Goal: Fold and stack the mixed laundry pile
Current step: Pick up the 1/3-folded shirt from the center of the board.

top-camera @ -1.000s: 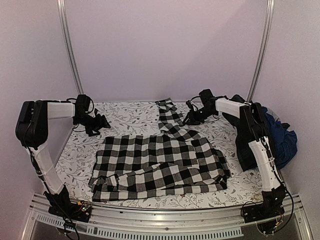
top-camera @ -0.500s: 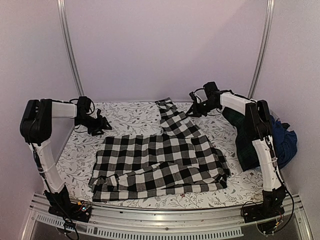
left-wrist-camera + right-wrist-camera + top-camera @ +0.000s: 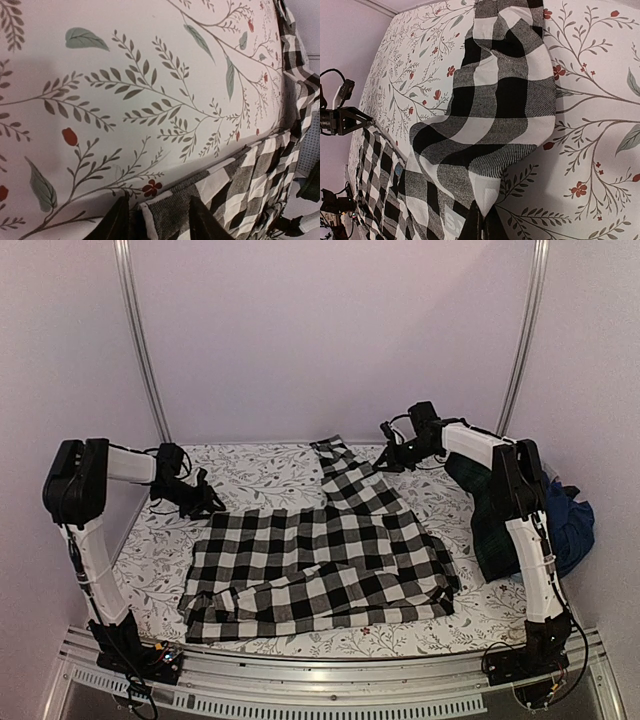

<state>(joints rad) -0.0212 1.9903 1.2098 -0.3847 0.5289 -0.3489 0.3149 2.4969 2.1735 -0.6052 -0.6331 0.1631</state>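
One checked shirt (image 3: 320, 565) in right pincer (image 3: 482, 212) (left pincer (image 3: 157, 205) ajar)

Floral table covering (image 3: 262, 476); aluminium rail (image 3: 141, 340); lilac wall (image 3: 330, 340)

The black-and-white checked shirt (image 3: 320, 565) lies spread out, with dark garments (image 3: 565, 525) heaped at the right edge.

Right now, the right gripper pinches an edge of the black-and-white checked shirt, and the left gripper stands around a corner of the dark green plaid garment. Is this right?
No: the left gripper stands around a corner of the same black-and-white checked shirt, as the left wrist view shows. The dark green plaid garment lies at the far right. The right gripper does pinch the shirt's edge.
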